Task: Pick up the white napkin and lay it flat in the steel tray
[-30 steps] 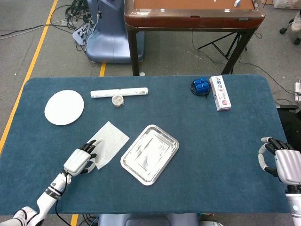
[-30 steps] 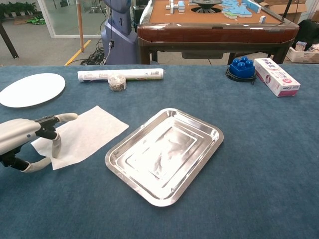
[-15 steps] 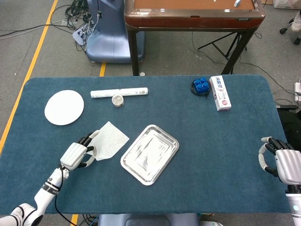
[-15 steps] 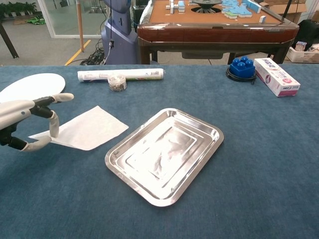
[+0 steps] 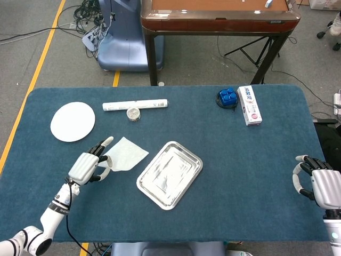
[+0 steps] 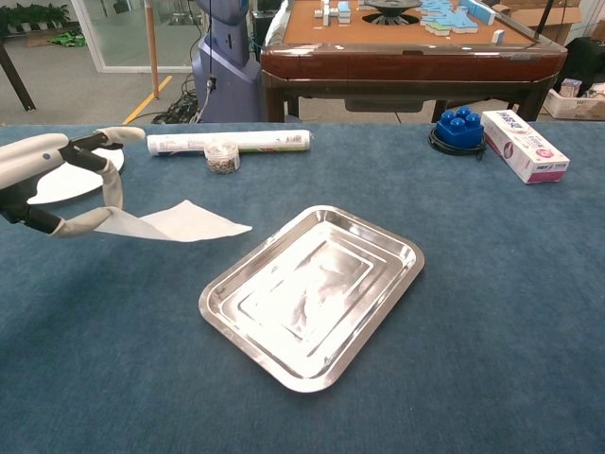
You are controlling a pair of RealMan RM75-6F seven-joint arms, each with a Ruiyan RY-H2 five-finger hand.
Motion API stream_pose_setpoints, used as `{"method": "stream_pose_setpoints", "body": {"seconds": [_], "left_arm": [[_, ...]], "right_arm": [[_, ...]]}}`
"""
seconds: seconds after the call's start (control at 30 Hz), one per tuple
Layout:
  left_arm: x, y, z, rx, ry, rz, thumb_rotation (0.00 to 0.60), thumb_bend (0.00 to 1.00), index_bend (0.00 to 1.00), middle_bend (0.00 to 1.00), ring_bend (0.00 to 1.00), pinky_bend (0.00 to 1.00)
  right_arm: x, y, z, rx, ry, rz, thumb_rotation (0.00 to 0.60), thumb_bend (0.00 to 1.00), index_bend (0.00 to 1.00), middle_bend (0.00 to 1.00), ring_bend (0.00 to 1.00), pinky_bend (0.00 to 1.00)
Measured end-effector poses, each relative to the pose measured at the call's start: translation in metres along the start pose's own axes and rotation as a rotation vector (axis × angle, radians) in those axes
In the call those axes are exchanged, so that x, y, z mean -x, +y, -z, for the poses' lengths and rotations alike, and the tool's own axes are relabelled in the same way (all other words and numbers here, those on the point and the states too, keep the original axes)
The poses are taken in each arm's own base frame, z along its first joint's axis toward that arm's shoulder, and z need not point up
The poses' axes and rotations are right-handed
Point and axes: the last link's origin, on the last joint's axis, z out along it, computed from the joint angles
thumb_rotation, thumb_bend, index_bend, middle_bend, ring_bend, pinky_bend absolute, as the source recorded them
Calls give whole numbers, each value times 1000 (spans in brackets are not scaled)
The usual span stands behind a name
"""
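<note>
My left hand (image 5: 88,166) (image 6: 52,180) pinches one corner of the white napkin (image 5: 127,153) (image 6: 175,223) and holds it off the blue table, left of the steel tray. The napkin hangs out to the right of the hand, almost level. The steel tray (image 5: 170,174) (image 6: 312,291) lies empty at the table's middle, turned at an angle. My right hand (image 5: 317,184) rests at the table's right edge with its fingers curled and nothing in it; only the head view shows it.
A white plate (image 5: 73,121) (image 6: 59,177) lies at the left. Behind the napkin are a paper roll (image 5: 135,105) (image 6: 230,142) and a small jar (image 5: 133,113) (image 6: 222,155). A blue block (image 5: 227,97) (image 6: 459,128) and a white box (image 5: 249,105) (image 6: 524,146) sit at the far right.
My left hand has risen and moved back, lifting the napkin from flat on the table into the air. The right hand has not moved.
</note>
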Motion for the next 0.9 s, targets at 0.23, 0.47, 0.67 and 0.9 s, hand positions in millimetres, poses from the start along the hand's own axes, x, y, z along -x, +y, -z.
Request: {"method": "stream_pose_setpoints", "body": {"seconds": [0.23,0.47,0.67,0.9], "left_arm": [[-8,27,-1,33,-16,37,600,490,649,0,0,172],[-10,51,9,82,-13,13,600,490,650,0,0,172],[-6,68,22,140,1,-18,600,490,651,0,0,172],[-1,90,35,206,2,-17,600,490,653,0,0,172]], "right_arm": [[-1,1,0,0,5,-3,600,383,593,322,303,354],[-1,1,0,0,2,-1,600,383,593,322,303,354],[-1,1,0,1,3,-1,600,383,593,322,303,354],[-2,2,0,4,4,-5,600,383,593,322,303,354]]}}
